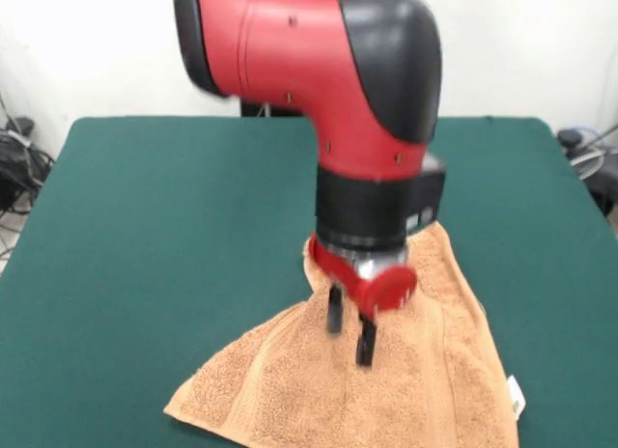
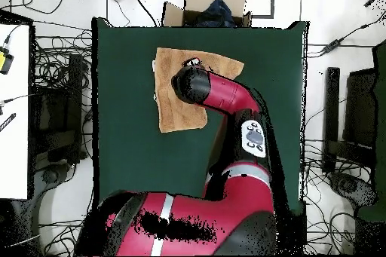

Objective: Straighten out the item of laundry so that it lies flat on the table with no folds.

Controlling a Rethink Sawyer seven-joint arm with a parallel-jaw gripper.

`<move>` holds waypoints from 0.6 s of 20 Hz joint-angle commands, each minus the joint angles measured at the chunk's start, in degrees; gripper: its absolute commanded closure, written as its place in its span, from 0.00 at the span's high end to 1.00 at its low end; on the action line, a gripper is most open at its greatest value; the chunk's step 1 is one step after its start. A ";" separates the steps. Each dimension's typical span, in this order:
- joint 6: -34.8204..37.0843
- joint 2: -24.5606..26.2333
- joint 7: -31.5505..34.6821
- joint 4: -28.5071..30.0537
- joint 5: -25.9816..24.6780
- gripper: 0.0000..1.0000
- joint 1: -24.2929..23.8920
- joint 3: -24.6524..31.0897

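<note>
Towel (image 1: 425, 371): You have the orange-tan terry towel lying at the near part of the table in the front view, spread in a rough triangle, with its lower edge running out of the picture. In the overhead view it sits toward the far side of the table, left of centre.
Towel lie: Not flat. You can see it bunched and narrowed just under the wrist, fanning wider toward the near edge. Border bands run along the left and right sides.
Tag (image 1: 517, 397): Small white tag at the towel's right edge.
Gripper (image 1: 350, 330): Two dark fingers point down over the middle of the towel, a narrow gap between them. You cannot tell from either view whether cloth is pinched between the tips.
Arm (image 1: 328, 81): Red and black, coming down over the towel; in the overhead view it hides the towel's middle and the gripper.
Table (image 1: 154, 236): Dark green top, bare to the left of the towel.
</note>
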 commanded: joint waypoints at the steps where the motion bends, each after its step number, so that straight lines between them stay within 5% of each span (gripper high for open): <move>1: 12.51 -11.09 4.28 11.50 0.36 1.00 0.20 -0.97; 6: 20.85 -16.46 2.91 11.55 -0.28 1.00 -0.34 -1.74; 12: 20.35 -15.07 1.61 10.51 -1.90 1.00 -1.59 -0.67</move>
